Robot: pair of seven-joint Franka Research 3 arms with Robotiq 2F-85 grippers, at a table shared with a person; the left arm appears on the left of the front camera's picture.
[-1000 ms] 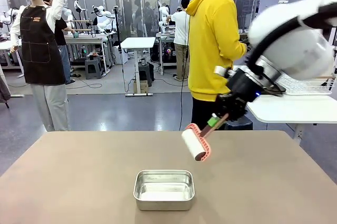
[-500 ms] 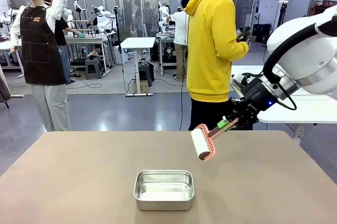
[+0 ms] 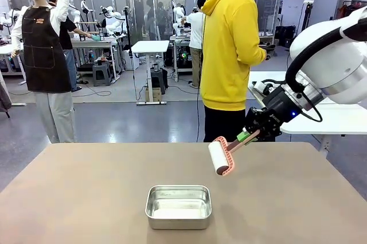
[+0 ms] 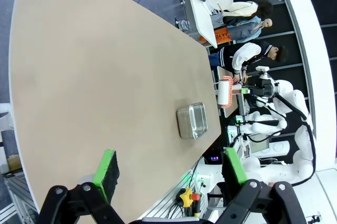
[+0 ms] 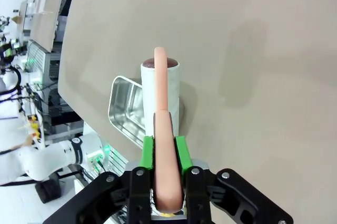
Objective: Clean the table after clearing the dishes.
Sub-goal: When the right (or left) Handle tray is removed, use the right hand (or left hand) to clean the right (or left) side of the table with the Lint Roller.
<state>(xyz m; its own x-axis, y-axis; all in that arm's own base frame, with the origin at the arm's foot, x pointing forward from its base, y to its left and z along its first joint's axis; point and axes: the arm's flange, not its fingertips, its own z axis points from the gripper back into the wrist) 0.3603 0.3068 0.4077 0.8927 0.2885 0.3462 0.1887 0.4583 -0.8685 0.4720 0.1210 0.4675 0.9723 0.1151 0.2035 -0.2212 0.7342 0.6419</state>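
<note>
My right arm (image 3: 338, 60) is a rounded, glossy white shell; a black cable (image 3: 295, 63) loops to its black wrist (image 3: 281, 106), where a blue light (image 3: 293, 113) glows. My left tool (image 4: 169, 168) and right tool (image 5: 165, 147) are black, green-padded.

One small rectangular steel pan (image 3: 178, 206) is parked on the wide taupe table (image 3: 80, 198), roughly mid-width, closer to the robot's edge, open side up.
</note>
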